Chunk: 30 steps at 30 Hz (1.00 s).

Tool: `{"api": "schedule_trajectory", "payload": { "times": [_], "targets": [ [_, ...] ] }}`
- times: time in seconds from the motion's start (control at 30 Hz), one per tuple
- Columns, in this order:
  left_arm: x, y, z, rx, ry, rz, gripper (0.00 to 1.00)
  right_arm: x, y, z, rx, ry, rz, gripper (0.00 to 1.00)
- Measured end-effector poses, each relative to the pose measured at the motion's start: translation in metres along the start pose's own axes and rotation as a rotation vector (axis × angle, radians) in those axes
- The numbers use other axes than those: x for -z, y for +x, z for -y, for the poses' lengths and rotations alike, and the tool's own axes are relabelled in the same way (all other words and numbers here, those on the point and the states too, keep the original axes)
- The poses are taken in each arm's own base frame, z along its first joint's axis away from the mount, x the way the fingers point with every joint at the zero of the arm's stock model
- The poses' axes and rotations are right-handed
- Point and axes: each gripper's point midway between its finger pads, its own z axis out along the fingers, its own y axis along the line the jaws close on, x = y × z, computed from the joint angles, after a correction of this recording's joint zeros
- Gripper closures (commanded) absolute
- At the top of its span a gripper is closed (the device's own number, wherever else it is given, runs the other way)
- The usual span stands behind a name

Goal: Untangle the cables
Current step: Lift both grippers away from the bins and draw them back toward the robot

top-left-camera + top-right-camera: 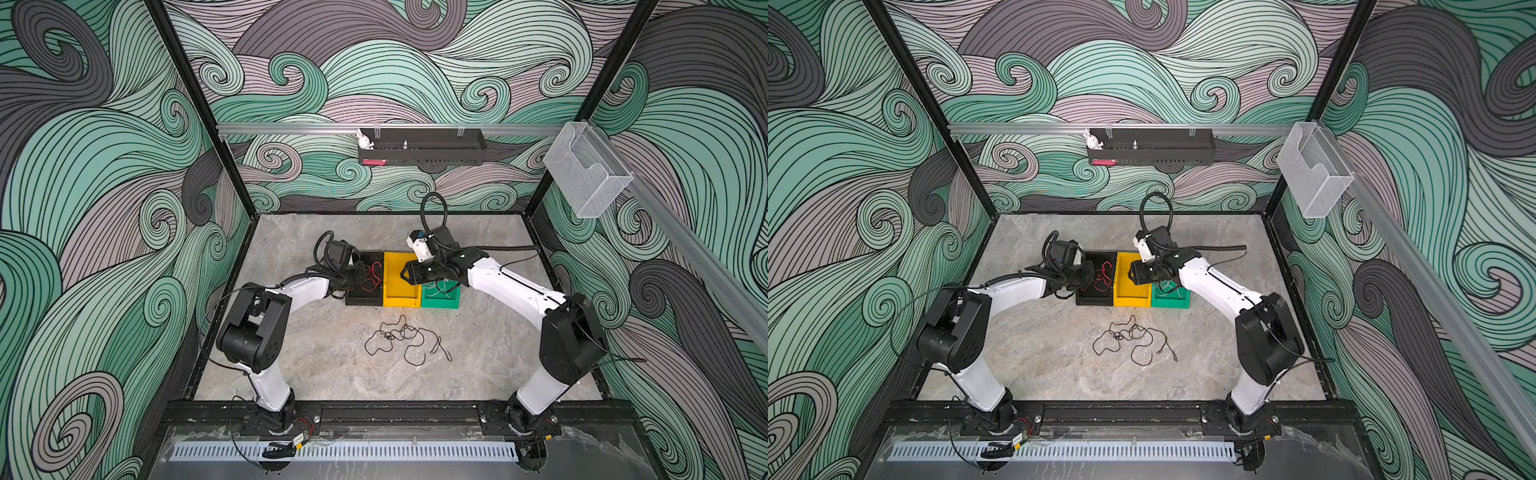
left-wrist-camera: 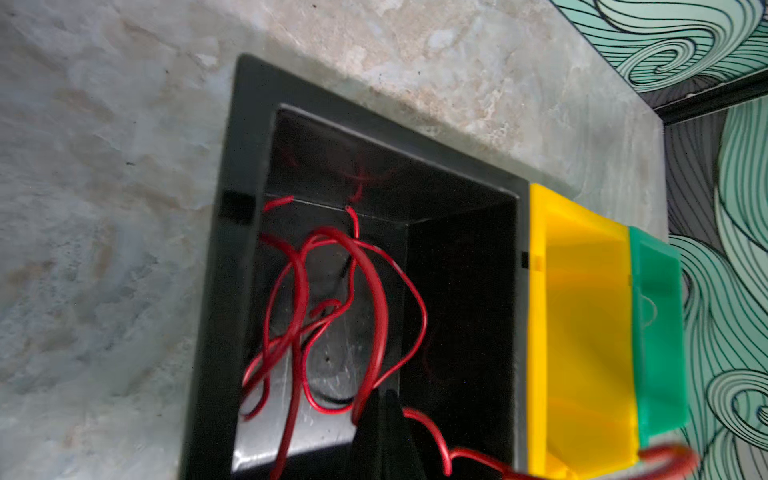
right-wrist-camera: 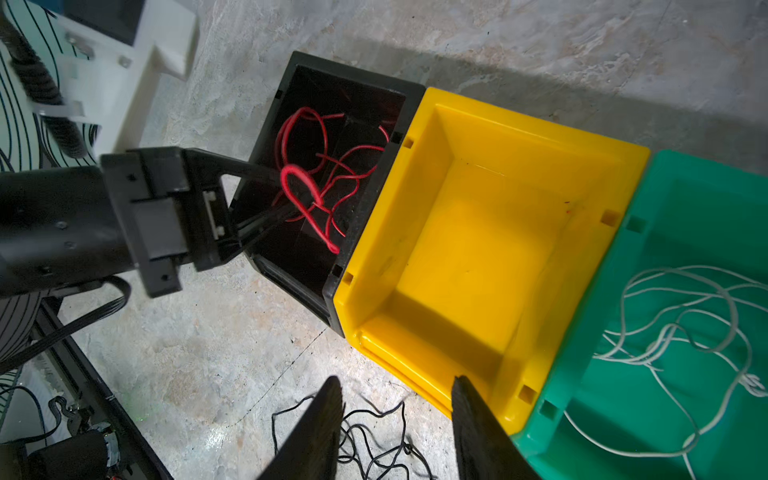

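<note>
- at the left gripper [image 2: 380, 399]: clenched tight on a strand of the red cable [image 2: 376, 299], low inside the black bin [image 2: 232, 249]
- from the left wrist: fingers [image 2: 386, 440] pressed together, with red loops on either side of the tips and one more strand blurred close to the lens
- at the right gripper [image 3: 399, 415]: released, jaws well apart and empty
- in the right wrist view, poised above the near rim of the yellow bin [image 3: 457, 257]; in both top views, over that same bin
- as for the red cable: heaped in loose loops on the black bin's floor, all of it within that bin's walls in both top views
- as for the white cable [image 3: 681, 320]: coiled loosely inside the green bin [image 3: 685, 199], touching neither gripper
- as for the black cable [image 1: 405, 340]: sprawled in a loose tangle on the table [image 1: 311, 365], in front of the three bins and well apart from both grippers
- as for the bins: lined up in a row, touching side by side, black at the left, yellow between, green at the right
</note>
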Motion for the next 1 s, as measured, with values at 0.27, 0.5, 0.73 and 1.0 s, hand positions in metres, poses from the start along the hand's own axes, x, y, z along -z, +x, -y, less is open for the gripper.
{"api": "schedule_trajectory", "payload": {
  "times": [0.27,0.5,0.73,1.0],
  "targets": [
    [-0.026,0.002,0.008,-0.107,-0.107,0.011,1.0,0.008,0.009,0.017,-0.036,-0.002,0.014,0.55],
    [-0.042,0.025,-0.01,-0.168,-0.227,-0.047,1.0,0.02,0.006,0.025,-0.061,-0.023,0.047,0.55],
    [-0.039,0.026,-0.011,-0.187,-0.268,-0.053,0.95,0.03,-0.001,0.021,-0.063,-0.052,0.09,0.55],
    [-0.014,0.004,0.006,-0.204,-0.26,-0.001,0.84,0.042,-0.007,0.013,-0.056,-0.077,0.126,0.54]
  ]
}}
